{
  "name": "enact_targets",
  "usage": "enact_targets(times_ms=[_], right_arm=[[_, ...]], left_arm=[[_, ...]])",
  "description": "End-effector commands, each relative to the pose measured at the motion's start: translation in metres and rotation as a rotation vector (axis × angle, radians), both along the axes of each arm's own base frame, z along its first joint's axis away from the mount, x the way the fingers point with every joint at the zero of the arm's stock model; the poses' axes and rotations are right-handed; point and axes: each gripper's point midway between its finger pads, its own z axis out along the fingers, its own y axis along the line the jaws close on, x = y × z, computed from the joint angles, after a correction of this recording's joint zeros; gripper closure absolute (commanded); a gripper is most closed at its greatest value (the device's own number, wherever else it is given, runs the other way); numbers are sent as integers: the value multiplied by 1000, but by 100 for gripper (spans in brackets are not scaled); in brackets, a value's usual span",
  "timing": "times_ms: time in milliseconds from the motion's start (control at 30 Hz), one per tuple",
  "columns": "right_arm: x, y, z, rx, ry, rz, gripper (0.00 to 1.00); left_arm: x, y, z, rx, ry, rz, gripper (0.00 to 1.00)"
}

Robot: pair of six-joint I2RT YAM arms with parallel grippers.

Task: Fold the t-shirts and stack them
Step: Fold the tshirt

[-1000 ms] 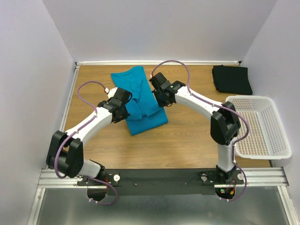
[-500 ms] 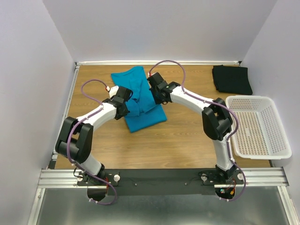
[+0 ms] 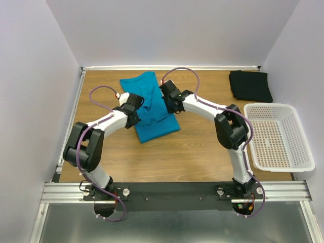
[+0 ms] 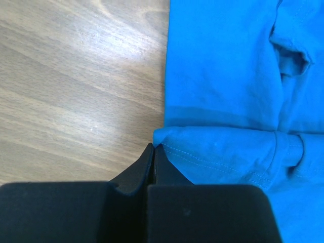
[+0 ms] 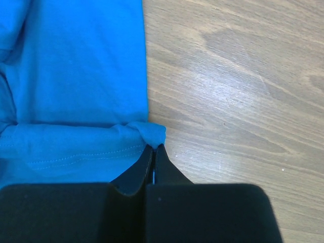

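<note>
Teal t-shirt [image 3: 152, 103], long axis far-left to near-right

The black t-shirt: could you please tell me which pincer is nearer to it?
Right. The right pincer grips the blue t-shirt at its edge toward the black t-shirt; the left pincer grips the opposite edge, farther away.

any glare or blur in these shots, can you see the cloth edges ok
Top external view: even soft light, sharp, only faint shadows on the table. Left wrist view: teal t-shirt edge and hem stitching crisp, a pale sheen on the wood, left claw a featureless dark mass. Right wrist view: stronger sheen on the wood, stitching sharp, right claw equally dark.
</note>
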Motion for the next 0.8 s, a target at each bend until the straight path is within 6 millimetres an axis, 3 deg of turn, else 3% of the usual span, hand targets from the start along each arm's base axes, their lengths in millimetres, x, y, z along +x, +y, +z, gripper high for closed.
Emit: enact_targets(times_ms=[0, 67, 100, 167, 300, 333, 367, 433, 533, 600, 667, 767], right_arm=[[7, -10, -9, -14, -14, -50, 97], [7, -9, -9, -10, -13, -51, 91], [6, -8, -8, -4, -11, -49, 79], [7, -6, 0, 15, -20, -53, 71], [3, 2, 21, 87, -24, -46, 52], [1, 4, 26, 113, -21, -50, 51], [-1, 8, 30, 135, -16, -43, 51], [-9, 19, 40, 201, 5, -8, 51], [-20, 30, 48, 291, 30, 16, 49], [-24, 40, 57, 358, 26, 42, 45], [-34, 42, 51, 404, 58, 39, 43], [-43, 53, 53, 493, 84, 41, 34]], left_arm=[[13, 10, 10, 30, -63, 43, 100], [11, 9, 5, 30, -48, 41, 98], [10, 9, 3, 26, -44, 49, 91], [9, 10, 4, 23, -45, 55, 71], [12, 10, 24, 12, -93, 61, 46], [12, 11, 30, 6, -102, 66, 37], [12, 11, 36, 0, -115, 67, 37], [8, 9, 55, -35, -153, 75, 27], [-3, 1, 75, -109, -194, 66, 26], [-16, -12, 82, -158, -207, 36, 26], [-27, -22, 82, -199, -203, 13, 27], [-43, -48, 77, -259, -203, -45, 39]])
